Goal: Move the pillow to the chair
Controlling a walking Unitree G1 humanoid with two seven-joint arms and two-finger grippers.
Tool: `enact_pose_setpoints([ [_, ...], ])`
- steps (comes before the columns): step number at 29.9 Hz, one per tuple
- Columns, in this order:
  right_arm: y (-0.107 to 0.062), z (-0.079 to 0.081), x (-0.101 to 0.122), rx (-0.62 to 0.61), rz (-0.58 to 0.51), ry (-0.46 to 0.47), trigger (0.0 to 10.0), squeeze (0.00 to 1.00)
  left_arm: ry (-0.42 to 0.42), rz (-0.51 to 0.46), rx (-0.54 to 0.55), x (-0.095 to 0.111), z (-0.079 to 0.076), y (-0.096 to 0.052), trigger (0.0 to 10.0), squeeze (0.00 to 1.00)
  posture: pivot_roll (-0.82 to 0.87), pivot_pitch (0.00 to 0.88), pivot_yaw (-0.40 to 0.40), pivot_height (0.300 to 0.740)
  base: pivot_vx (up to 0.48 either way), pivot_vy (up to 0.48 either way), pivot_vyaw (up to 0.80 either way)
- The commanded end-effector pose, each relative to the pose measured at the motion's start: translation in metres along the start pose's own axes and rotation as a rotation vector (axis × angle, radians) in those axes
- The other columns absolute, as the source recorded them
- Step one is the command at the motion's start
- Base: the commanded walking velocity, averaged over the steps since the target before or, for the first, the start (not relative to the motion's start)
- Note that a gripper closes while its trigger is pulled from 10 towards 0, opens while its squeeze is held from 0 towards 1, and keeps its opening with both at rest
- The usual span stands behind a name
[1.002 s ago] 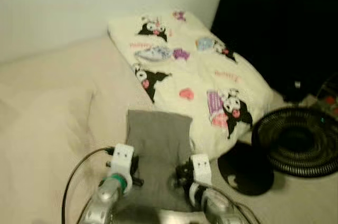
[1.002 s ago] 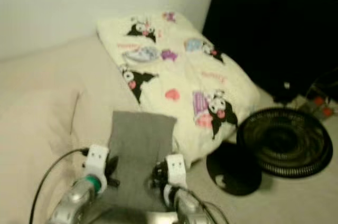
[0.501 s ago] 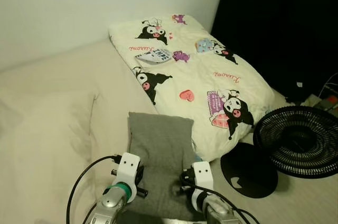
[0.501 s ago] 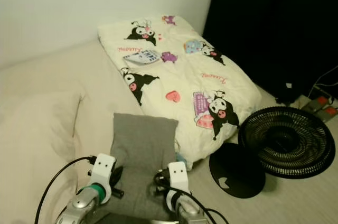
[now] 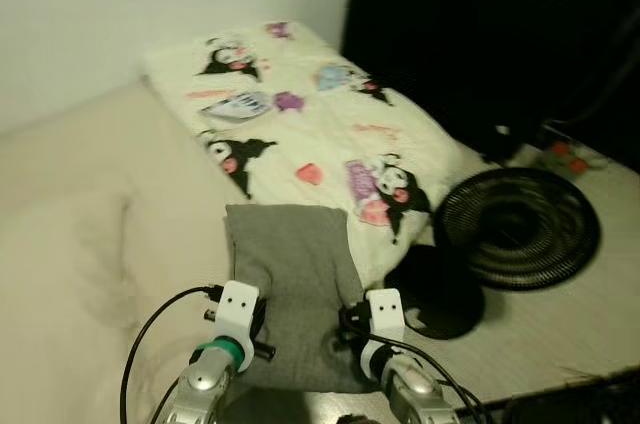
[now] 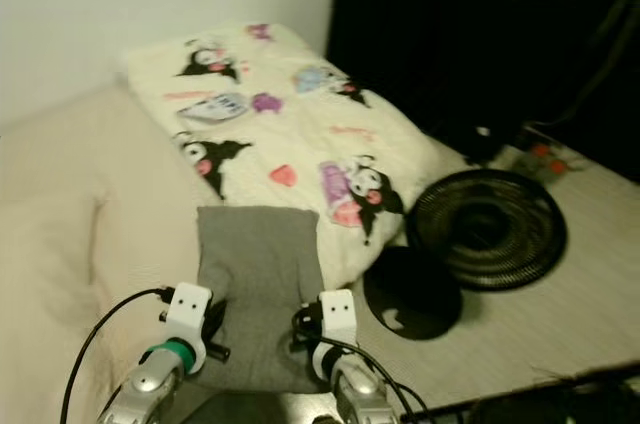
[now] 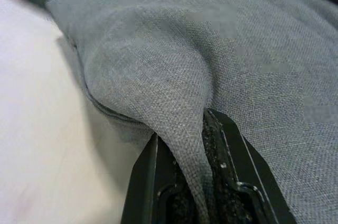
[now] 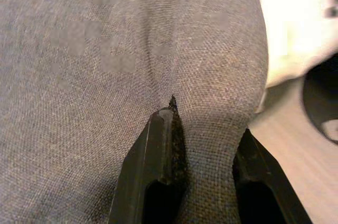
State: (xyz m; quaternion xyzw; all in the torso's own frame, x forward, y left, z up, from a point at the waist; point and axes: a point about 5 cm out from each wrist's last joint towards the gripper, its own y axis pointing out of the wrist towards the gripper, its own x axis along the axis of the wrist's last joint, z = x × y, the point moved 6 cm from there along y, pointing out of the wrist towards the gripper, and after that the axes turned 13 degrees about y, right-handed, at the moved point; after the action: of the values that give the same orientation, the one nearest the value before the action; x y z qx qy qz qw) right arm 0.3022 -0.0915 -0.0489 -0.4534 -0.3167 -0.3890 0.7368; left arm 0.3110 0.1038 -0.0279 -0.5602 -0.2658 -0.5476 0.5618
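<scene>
Both silver arms reach forward side by side, low in the eye views, white wrist housings up. Left gripper (image 7: 182,155) pinches a fold of the grey woven-fabric pillow (image 5: 292,284) at its left edge, black fingers (image 7: 145,182) closed on the cloth. Right gripper (image 8: 203,145) clamps a fold near the right edge, fingers (image 8: 158,145) pressed into the fabric.

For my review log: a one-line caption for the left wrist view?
Left gripper pinching a fold of the grey pillow between its fingers.
</scene>
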Motion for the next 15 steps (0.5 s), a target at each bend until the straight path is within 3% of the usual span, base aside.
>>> enact_pose_setpoints([
  [1, -0.002, -0.001, 0.003, 0.005, -0.025, -0.006, 10.0, 0.0, 0.012, -0.057, 0.017, 0.011, 0.003, 0.0, 10.0, 0.0, 0.01, 0.02, 0.026, 0.74, 0.0, 0.0, -0.8],
  [15, -0.007, -0.01, -0.005, -0.016, -0.016, -0.017, 10.0, 0.0, 0.012, -0.042, -0.026, 0.008, -0.009, 0.004, 10.0, 0.0, 0.0, 0.008, 0.033, 0.74, 0.0, 0.0, -0.8],
])
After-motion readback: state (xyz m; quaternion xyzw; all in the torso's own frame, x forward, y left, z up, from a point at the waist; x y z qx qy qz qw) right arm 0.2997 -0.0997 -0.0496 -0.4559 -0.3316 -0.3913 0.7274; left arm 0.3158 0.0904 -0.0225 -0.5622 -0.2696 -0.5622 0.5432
